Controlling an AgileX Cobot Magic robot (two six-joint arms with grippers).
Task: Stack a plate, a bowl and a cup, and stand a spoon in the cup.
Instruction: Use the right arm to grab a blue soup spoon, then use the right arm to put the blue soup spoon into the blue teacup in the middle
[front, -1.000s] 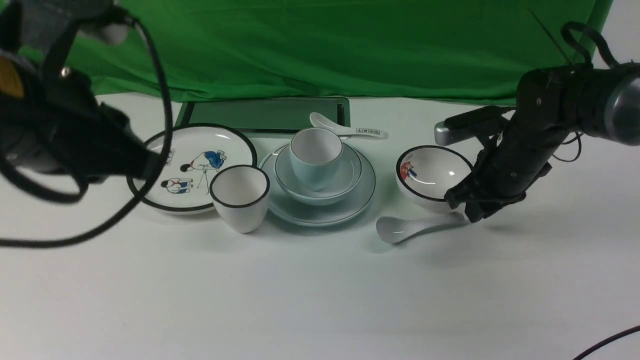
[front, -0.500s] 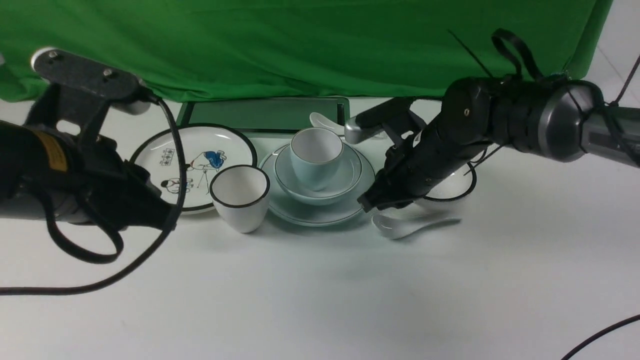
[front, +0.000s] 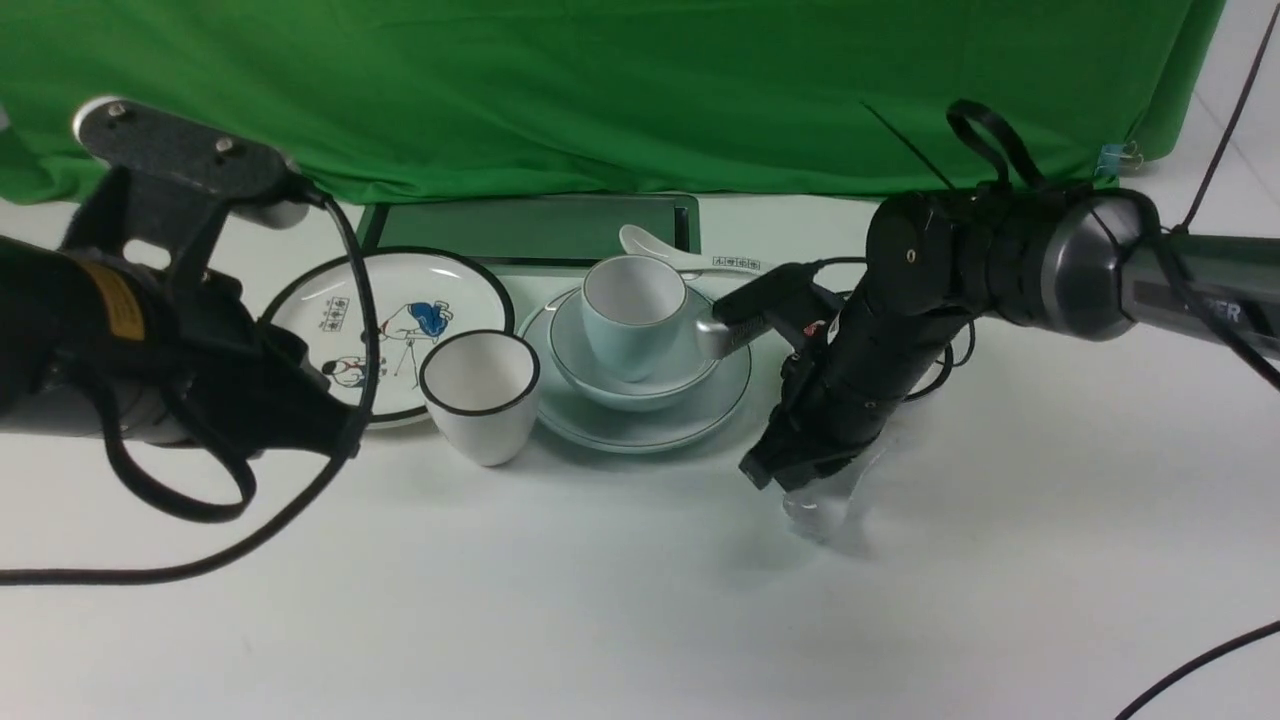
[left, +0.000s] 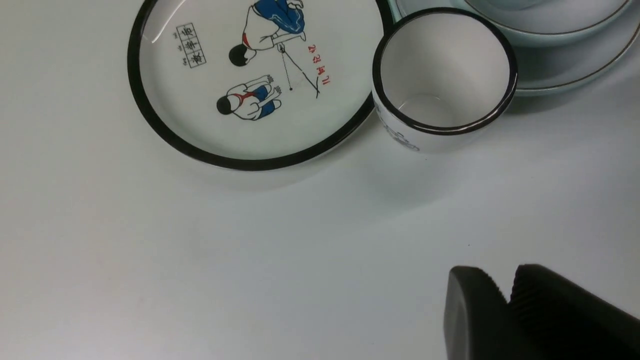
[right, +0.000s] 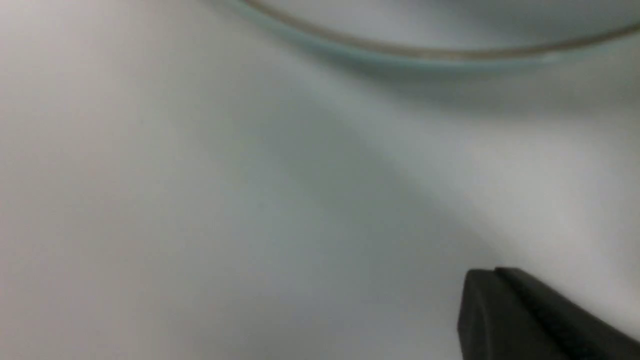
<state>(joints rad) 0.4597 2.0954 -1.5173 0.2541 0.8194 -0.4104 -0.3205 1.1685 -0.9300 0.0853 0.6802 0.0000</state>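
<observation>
Right down by the tabletop, the right gripper (right: 492, 270) has its fingers pressed together with nothing I can see between them. Just beside them is the plain white spoon (front: 815, 515), flat on the table (front: 600, 600) and pretty blurry, with the scoop end showing on the robot's side and the handle mostly hidden by the gripper. My guess is the closed fingers are being used as a pusher, swinging the spoon round to an angle that's easier to pick up. If it spins too far, the grab gets awkward.

Further out, the rest of the stack looks done: plate (front: 640, 440) at the base, bowl (front: 625, 398) on it, cup (front: 628, 340) upright in the bowl, mouth up. Makes sense, since the spoon needs that opening, so I'd call standing it in there the last job.

As for the arms, the right one (front: 1080, 260) reaches in from its own side, with the gripper angled down and inward. The left one hangs off to its side, well apart from the spoon. There's a little notch at the tips of the left gripper (left: 500, 282), so I can't tell if they're really touching.
</observation>
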